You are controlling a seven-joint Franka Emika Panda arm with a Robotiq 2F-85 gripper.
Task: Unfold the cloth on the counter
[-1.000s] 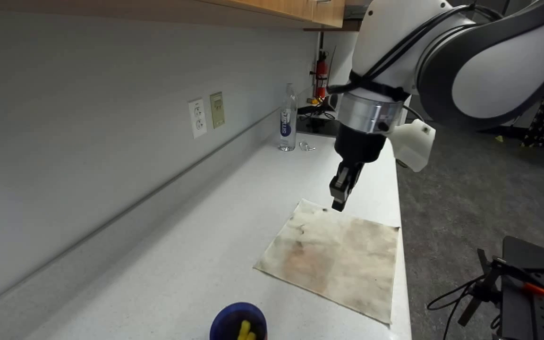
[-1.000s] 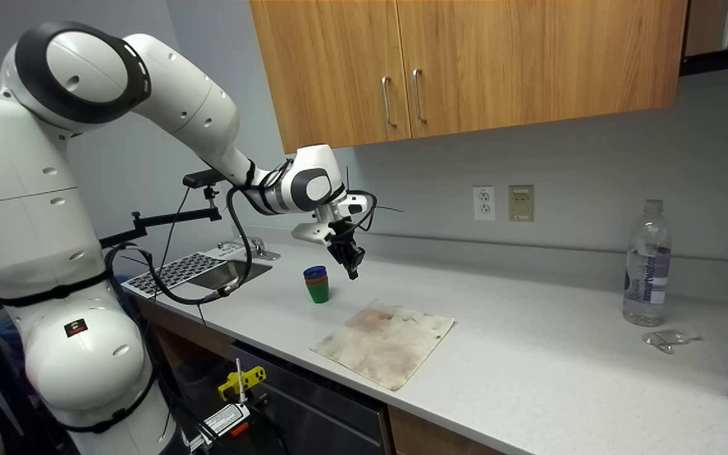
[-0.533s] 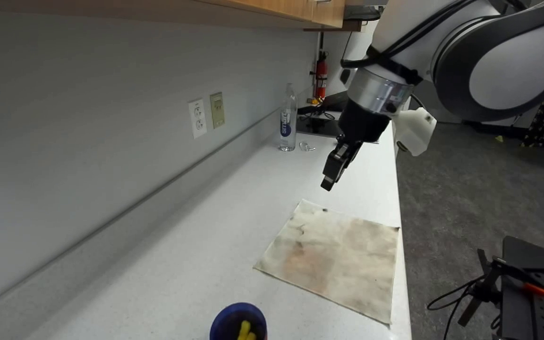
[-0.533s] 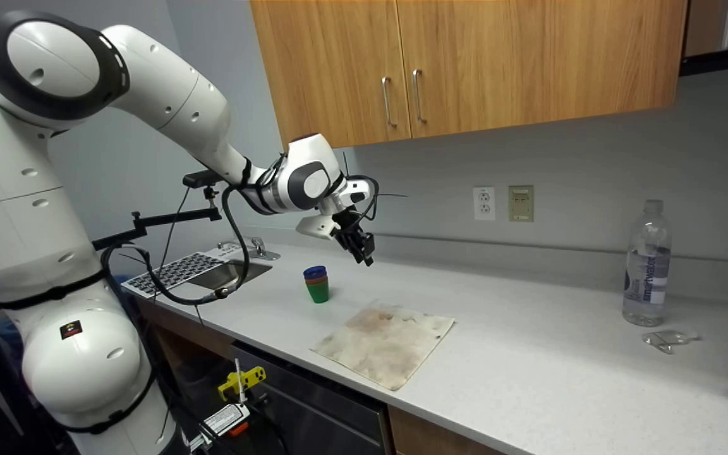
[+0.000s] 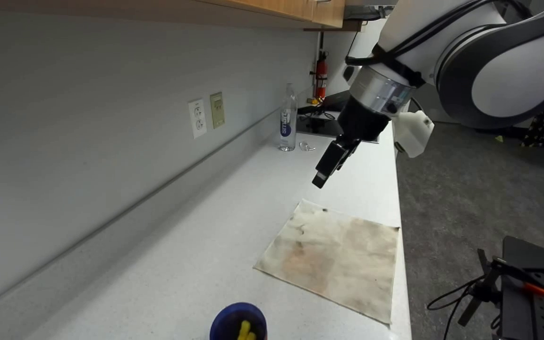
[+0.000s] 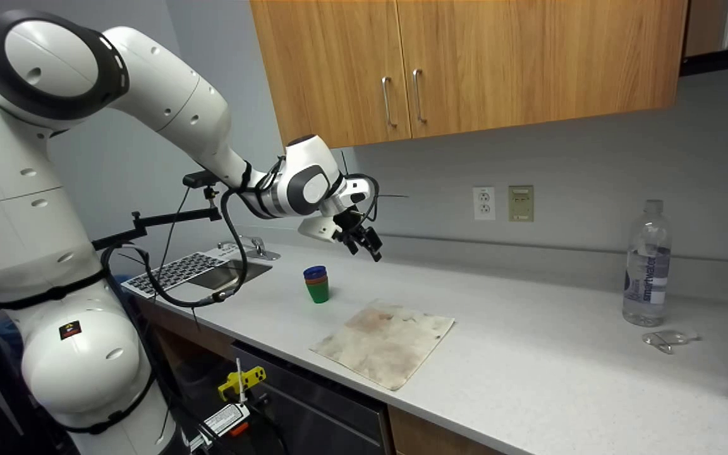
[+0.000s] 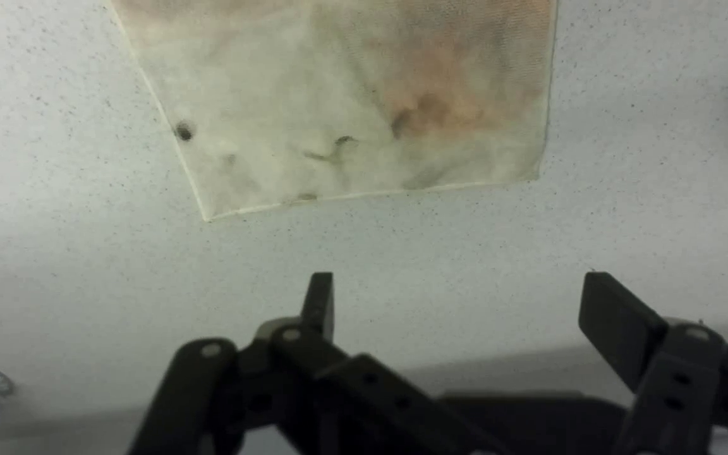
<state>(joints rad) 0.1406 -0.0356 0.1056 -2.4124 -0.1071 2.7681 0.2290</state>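
Note:
The cloth is a thin beige square with brown and dark stains. It lies flat and spread out on the white counter, one side running close to the counter's front edge. In an exterior view the whole cloth shows, with no fold that I can make out. My gripper hangs tilted in the air above the counter, apart from the cloth and toward the wall side of it. The wrist view has the gripper with its jaws wide apart and only bare counter seen between them; the cloth lies ahead of the fingertips.
A stack of blue, orange and green cups stands beside the cloth. Farther along the counter are a water bottle and a small clear plastic item near it. Wooden cabinets hang over the counter, against the wall.
My gripper has risen away from the cloth, swung toward the wall and tilted more. Its jaws have gone from shut to wide open. The cloth has stayed where it was.

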